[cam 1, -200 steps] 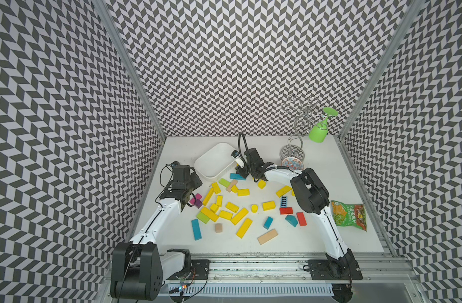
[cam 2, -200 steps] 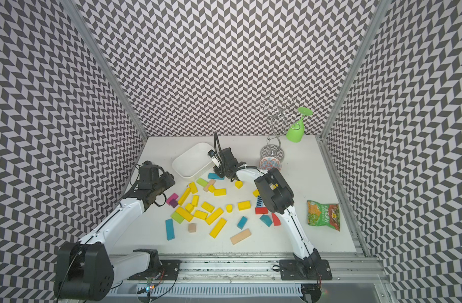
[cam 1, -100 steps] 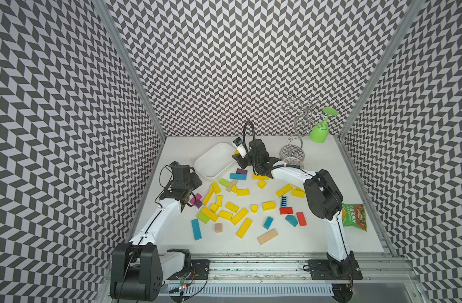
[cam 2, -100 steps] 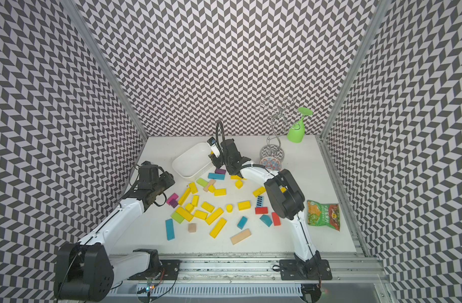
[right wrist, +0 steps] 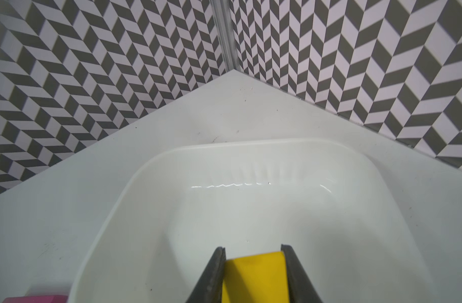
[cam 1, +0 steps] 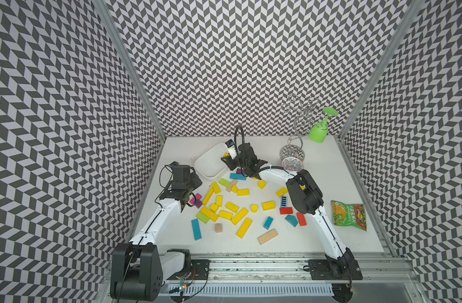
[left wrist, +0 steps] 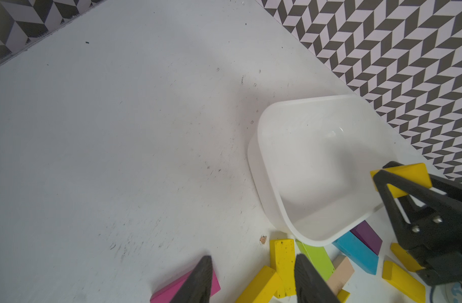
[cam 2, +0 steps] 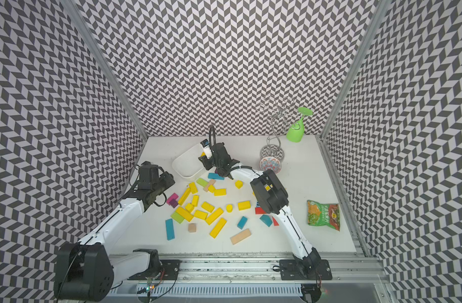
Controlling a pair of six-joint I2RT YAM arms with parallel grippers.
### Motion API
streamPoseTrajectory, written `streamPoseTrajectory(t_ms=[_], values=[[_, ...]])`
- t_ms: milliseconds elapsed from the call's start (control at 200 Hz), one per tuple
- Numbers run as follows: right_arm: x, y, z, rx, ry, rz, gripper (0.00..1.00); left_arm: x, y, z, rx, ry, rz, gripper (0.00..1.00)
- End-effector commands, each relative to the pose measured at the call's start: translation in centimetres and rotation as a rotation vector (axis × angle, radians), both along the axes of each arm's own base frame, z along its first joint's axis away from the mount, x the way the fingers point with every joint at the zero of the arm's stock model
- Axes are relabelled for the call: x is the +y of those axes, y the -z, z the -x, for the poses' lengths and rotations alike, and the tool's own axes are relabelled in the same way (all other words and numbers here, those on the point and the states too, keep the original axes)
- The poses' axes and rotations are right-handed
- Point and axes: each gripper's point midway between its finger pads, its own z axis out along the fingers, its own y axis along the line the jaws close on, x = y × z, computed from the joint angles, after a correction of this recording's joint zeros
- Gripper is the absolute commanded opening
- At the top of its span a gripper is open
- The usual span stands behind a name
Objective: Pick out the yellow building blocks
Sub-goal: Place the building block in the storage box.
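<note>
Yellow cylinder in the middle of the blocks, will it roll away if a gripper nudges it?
The yellow cylinder seems to stand on its flat end, so a low nudge probably slides it. Knocked over, it would likely roll.

White tabletop [cam 1: 329,170] strewn with yellow building blocks [cam 1: 244,227] among other colours, right pincer [cam 1: 225,160] holding a yellow block [cam 1: 226,154] over a white tray [cam 1: 208,170], green snack bag [cam 1: 350,215] at the right

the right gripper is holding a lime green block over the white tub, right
Not quite: the block is yellow, not lime green. The right wrist view shows the right gripper shut on a yellow block over the white tub.
</note>
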Motion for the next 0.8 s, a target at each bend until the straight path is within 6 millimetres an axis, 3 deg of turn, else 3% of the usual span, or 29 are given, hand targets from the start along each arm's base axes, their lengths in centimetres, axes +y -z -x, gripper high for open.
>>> streamPoseTrajectory(t_ms=[0, 120, 215, 411, 486, 586, 591, 796], values=[[0.6, -1.7, -0.8, -0.025, 0.022, -0.046, 0.28, -0.2, -0.8, -0.6, -0.023, -0.006, 0.011, 0.53], [0.3, -2.3, -0.6, -0.033, 0.026, -0.041, 0.46, -0.3, -0.8, -1.0, -0.021, -0.004, 0.011, 0.53], [0.0, -4.0, -0.4, -0.066, 0.023, -0.045, 0.56, -0.3, -0.8, -1.4, -0.023, 0.000, 0.006, 0.53], [-1.2, -9.6, 1.1, -0.127, -0.004, -0.057, 0.60, -0.4, -1.0, -2.8, -0.025, 0.018, -0.010, 0.56], [-2.3, -11.8, 2.9, -0.134, -0.028, -0.074, 0.59, -0.8, -0.9, -3.7, -0.025, 0.035, -0.006, 0.59], [-4.4, -13.0, 6.5, -0.127, -0.065, -0.094, 0.57, -1.4, -0.6, -5.3, -0.024, 0.059, 0.011, 0.63], [-4.5, -11.9, 6.8, -0.108, -0.067, -0.081, 0.57, -1.4, -0.5, -5.4, -0.023, 0.060, 0.012, 0.64], [-9.5, -10.8, 13.1, -0.025, -0.046, -0.095, 0.55, -2.2, 1.9, -8.6, 0.017, 0.076, 0.043, 0.75]])
